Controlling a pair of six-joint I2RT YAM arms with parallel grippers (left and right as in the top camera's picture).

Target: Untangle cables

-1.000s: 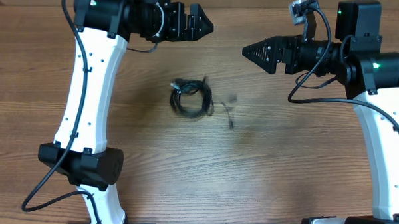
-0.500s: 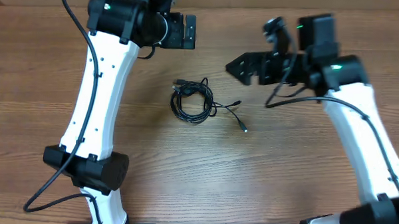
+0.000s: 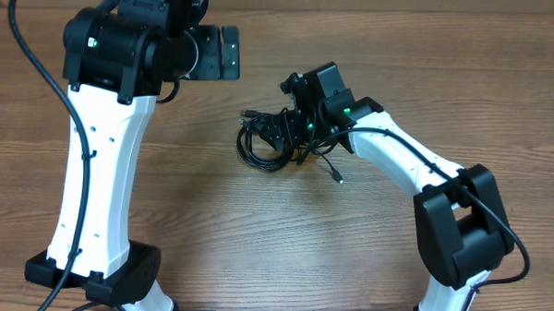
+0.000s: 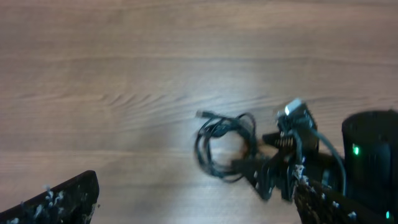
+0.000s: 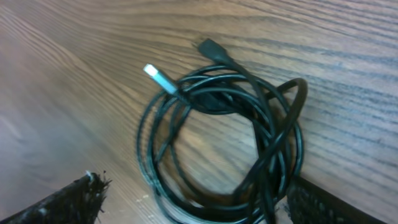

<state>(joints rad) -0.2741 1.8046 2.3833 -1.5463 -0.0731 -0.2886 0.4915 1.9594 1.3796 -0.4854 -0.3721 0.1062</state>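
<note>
The right hand (image 5: 196,190) hangs low over the bench (image 3: 366,260) with its fingers (image 5: 68,202) spread wide. Nothing is gripped, and the fingers stand either side of the near part of the cables (image 5: 217,124), which lie as one tight black coil on the wood near the middle of the bench. A silvery plug (image 5: 159,78) and a dark plug (image 5: 210,46) stick out at the coil's far edge, and from overhead a loose tail (image 3: 332,168) trails off beside it. The left hand (image 3: 216,52), also open and empty, hovers well apart toward the bench's far edge. I judge this the opening reach — nothing is untangled yet. The next move calls for closing on a single strand or plug rather than the whole bundle — then drawing it clear, perhaps while the other hand pins the coil.
</note>
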